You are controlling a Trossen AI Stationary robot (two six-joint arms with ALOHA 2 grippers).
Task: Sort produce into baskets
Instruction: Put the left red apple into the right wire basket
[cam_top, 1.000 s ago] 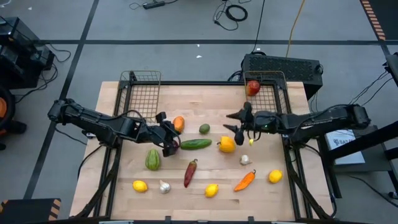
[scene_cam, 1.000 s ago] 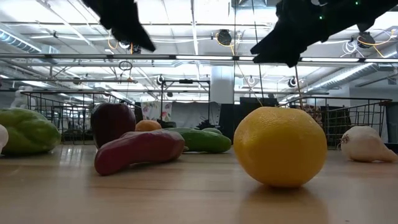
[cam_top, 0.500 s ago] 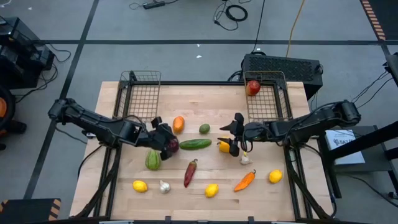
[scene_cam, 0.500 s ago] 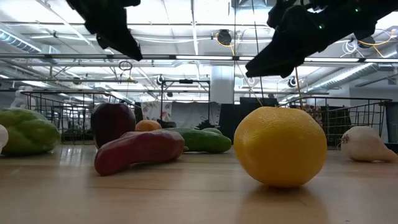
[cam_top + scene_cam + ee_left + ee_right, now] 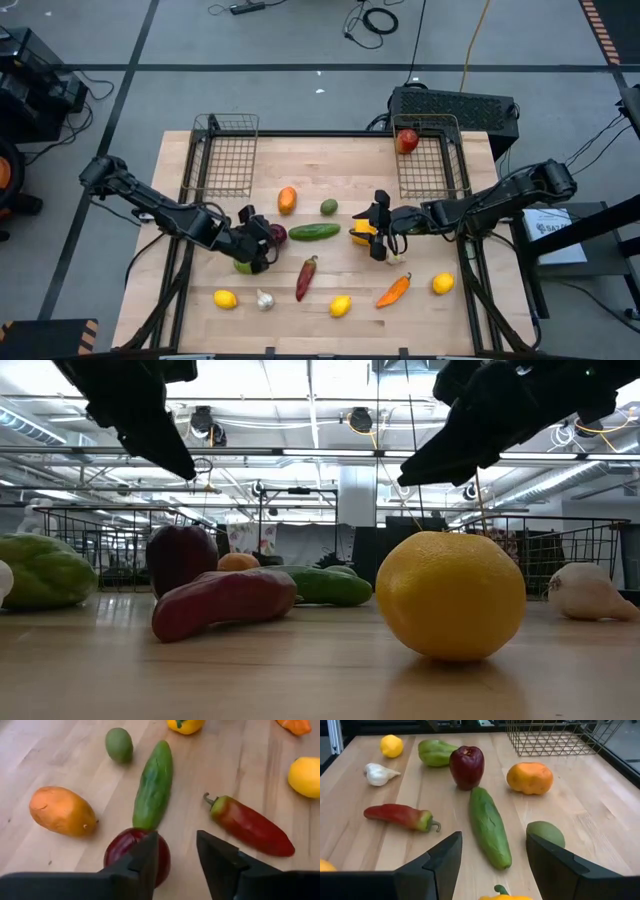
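My left gripper [image 5: 250, 238] is open and hangs above the table beside a dark red apple [image 5: 277, 234]; in the left wrist view the apple [image 5: 125, 852] lies partly behind one finger [image 5: 145, 857]. My right gripper [image 5: 376, 226] is open above the yellow pepper [image 5: 361, 234], whose top shows between its fingers in the right wrist view [image 5: 502, 896]. The cucumber [image 5: 314, 232] lies on the table between the two grippers. Two wire baskets stand at the far edge: the left one [image 5: 227, 152] and the right one [image 5: 428, 160], which holds a red apple [image 5: 406, 140].
On the table lie an orange fruit [image 5: 287, 199], an avocado [image 5: 328, 208], a green squash [image 5: 242, 266] partly under my left gripper, a red chilli [image 5: 306, 277], an orange pepper [image 5: 393, 290], two garlic bulbs [image 5: 264, 299] [image 5: 394, 256] and three lemons [image 5: 225, 298] [image 5: 340, 306] [image 5: 442, 284]. A black box [image 5: 452, 108] stands behind the right basket.
My left gripper has gone toward the table's near left, passing over the dark red apple, and now stands beside it. My right gripper has gone toward the near edge and a little left, from near the right basket to above the yellow pepper. No produce has moved.
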